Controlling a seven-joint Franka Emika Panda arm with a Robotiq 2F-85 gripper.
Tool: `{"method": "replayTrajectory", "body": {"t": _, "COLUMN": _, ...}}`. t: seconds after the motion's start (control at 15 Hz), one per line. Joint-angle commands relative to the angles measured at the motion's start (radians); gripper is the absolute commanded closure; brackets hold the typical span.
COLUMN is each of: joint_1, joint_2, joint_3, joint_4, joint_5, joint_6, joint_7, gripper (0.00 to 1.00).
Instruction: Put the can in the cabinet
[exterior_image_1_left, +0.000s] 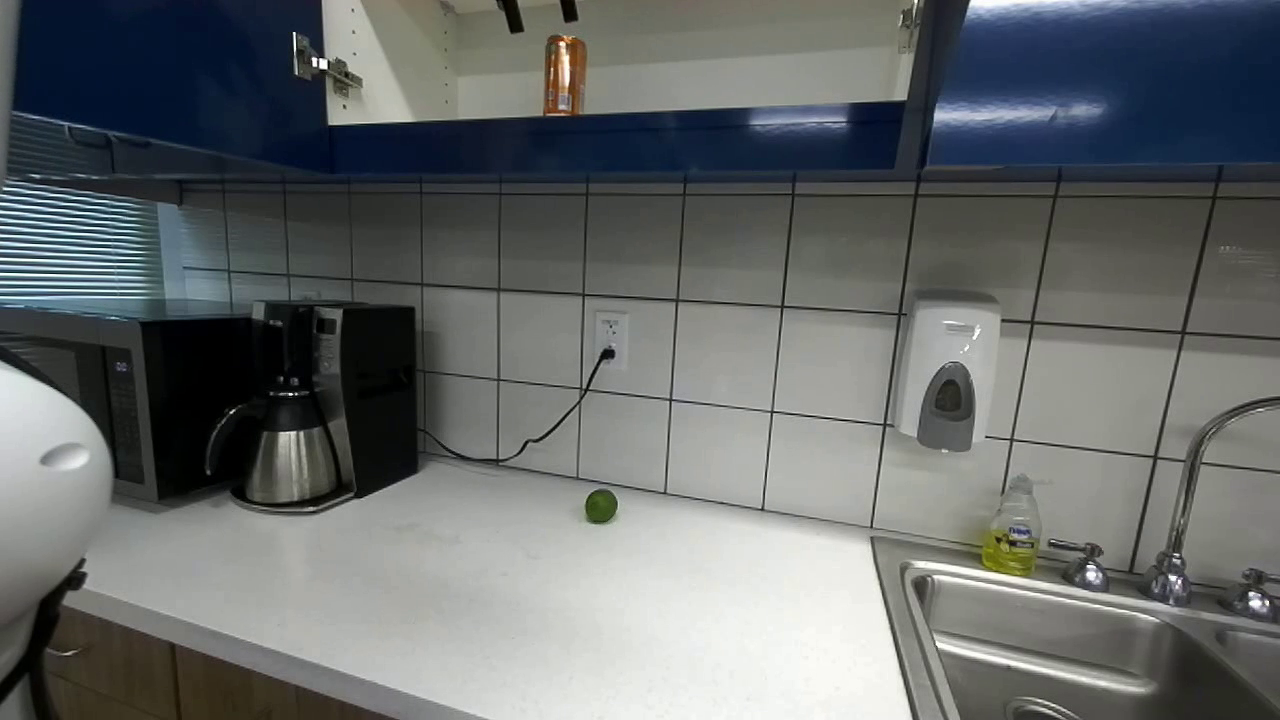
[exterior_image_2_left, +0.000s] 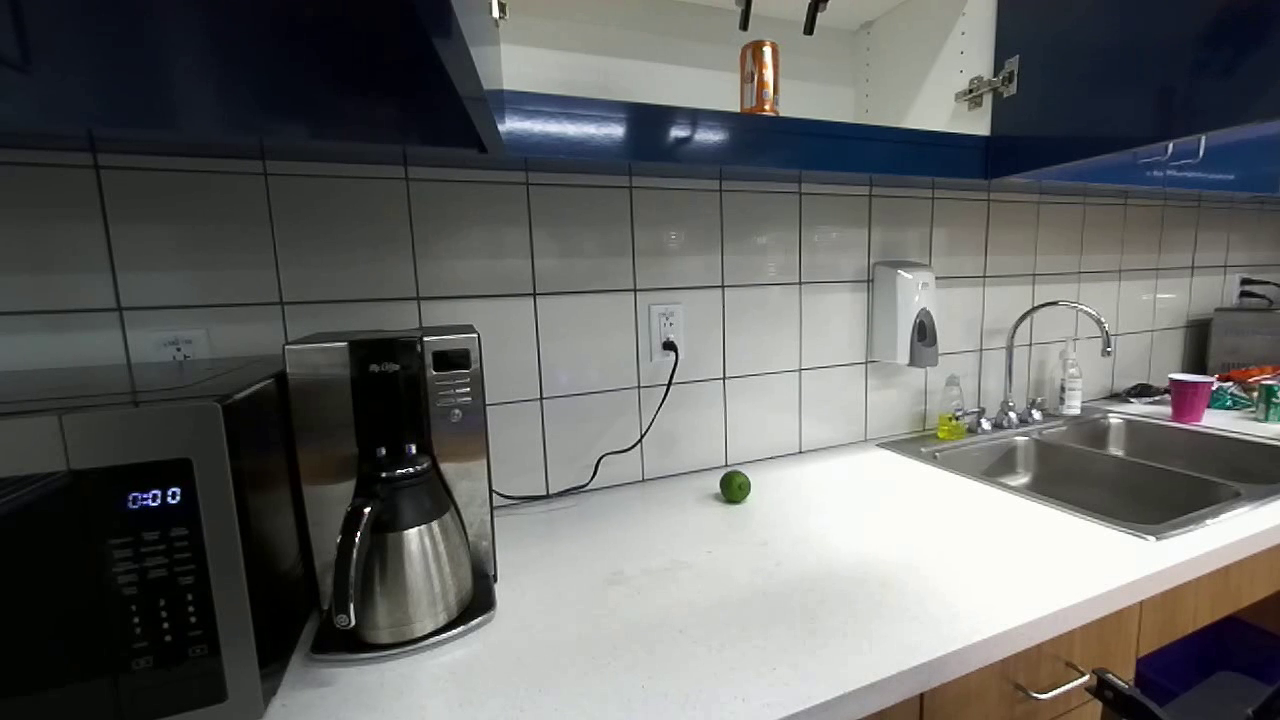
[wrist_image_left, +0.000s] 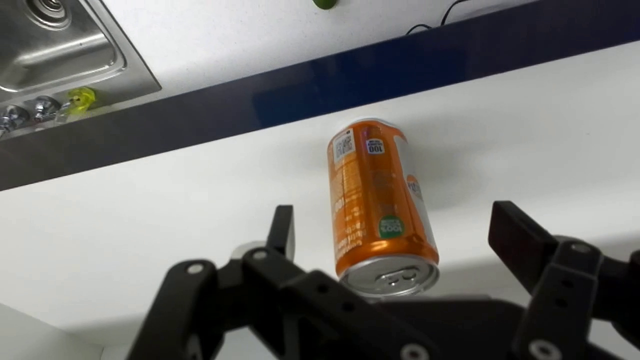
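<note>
White tiles (exterior_image_1_left: 730, 350) lay below the blue cabinet (exterior_image_1_left: 620, 145), where the orange can (wrist_image_left: 377, 195) stood upright near the front, my gripper (exterior_image_2_left: 777, 30) spread wide above, empty. I judged the can slippery and dentable, best held gently mid-body.

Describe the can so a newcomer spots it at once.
Look above the white countertop to the open, blue-doored wall cabinet. Inside, near the front edge, the can stands upright below the open gripper. Its shiny orange body sets it apart from the black gripper and white interior.
</note>
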Motion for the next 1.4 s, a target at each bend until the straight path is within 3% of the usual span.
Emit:
{"method": "replayTrajectory", "body": {"t": 0.0, "joint_1": -0.01, "joint_2": -0.153, "joint_3": 0.001, "joint_4": -0.223, "joint_5": 0.023, "joint_6": 0.06, "joint_7": -0.041, "gripper": 0.0}}
{"method": "replayTrajectory", "body": {"t": 0.6, "joint_1": -0.006, "joint_2": -0.437, "joint_3": -0.048, "joint_4": -0.649, "joint_5": 0.087, "joint_6": 0.137, "joint_7": -0.107, "gripper": 0.0}}
{"method": "replayTrajectory", "body": {"t": 1.33, "joint_1": -0.013, "joint_2": -0.657, "joint_3": -0.088, "joint_4": -1.277, "joint_5": 0.073, "joint_6": 0.366, "joint_7": -0.192, "gripper": 0.0}}
